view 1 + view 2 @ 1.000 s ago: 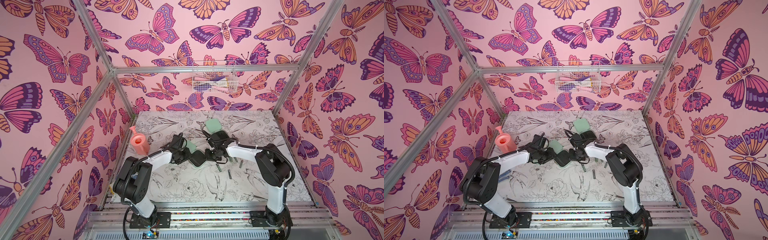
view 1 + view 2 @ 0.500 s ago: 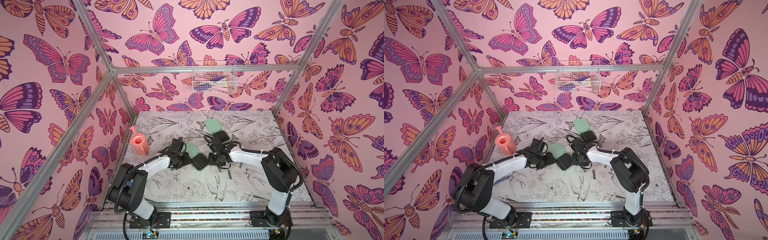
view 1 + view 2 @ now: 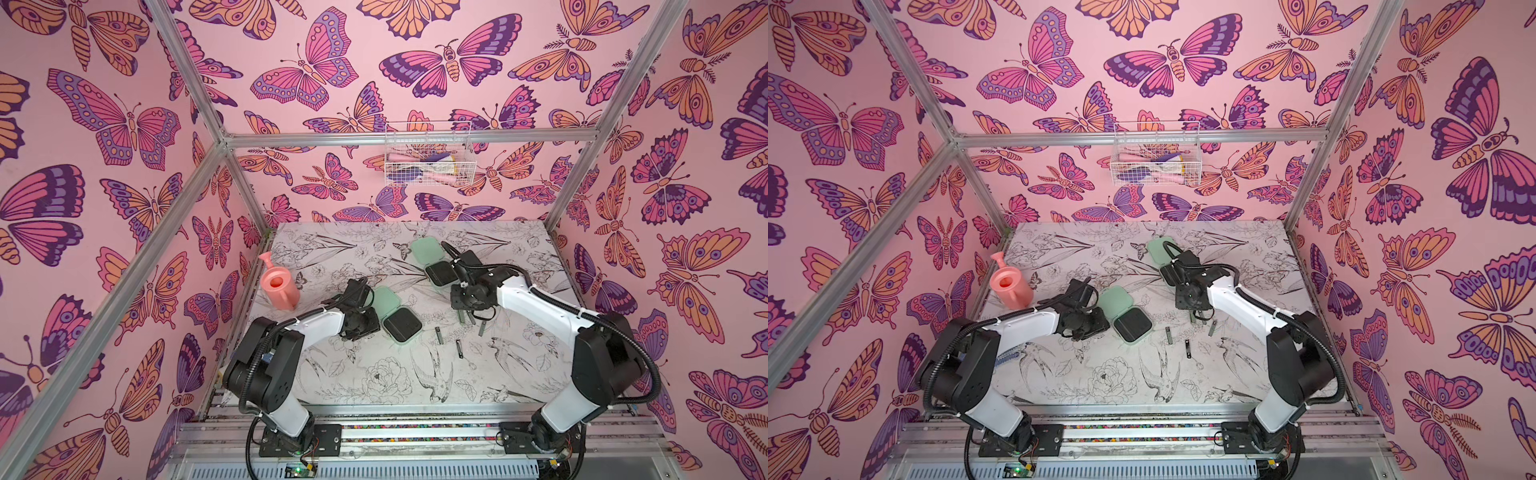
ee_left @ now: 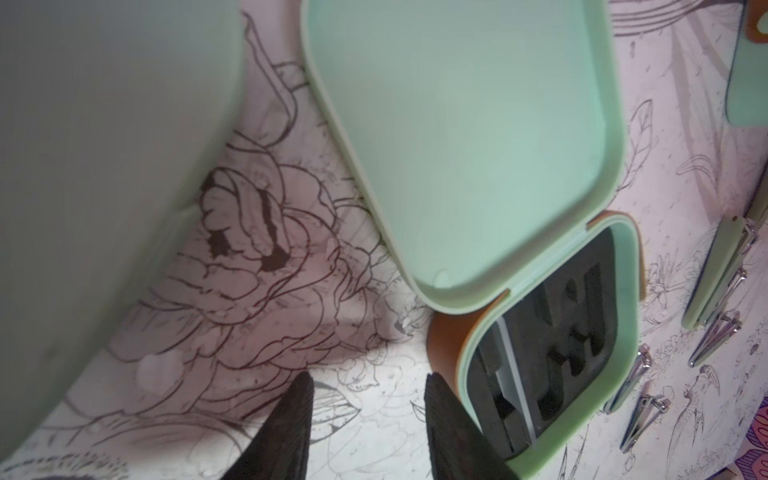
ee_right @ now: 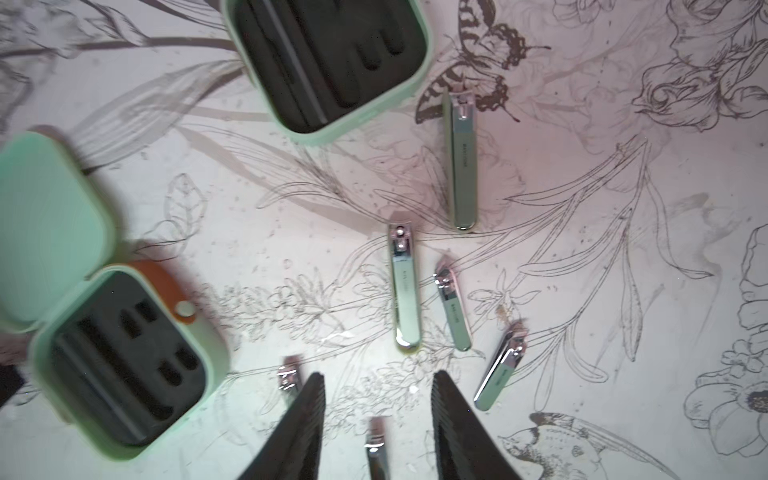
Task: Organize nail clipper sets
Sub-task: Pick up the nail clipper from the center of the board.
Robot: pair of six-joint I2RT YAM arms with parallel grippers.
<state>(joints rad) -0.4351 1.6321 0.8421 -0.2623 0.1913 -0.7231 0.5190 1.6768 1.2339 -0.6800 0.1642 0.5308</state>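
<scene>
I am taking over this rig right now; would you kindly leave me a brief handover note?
Left claw: open, empty, beside the near open case.
Right claw: open, above the loose clippers, one lying untouched between its fingers.
Far case also open; clipper slots in both look empty.
Done: both lids open. Left: load clippers, close cases.

A pink plastic watering can [image 3: 279, 286] is stood upright near the left edge of the flower-printed table cover [image 3: 374, 374]; a white wire basket [image 3: 428, 181] is hung on the butterfly-papered back wall [image 3: 332, 83].
</scene>
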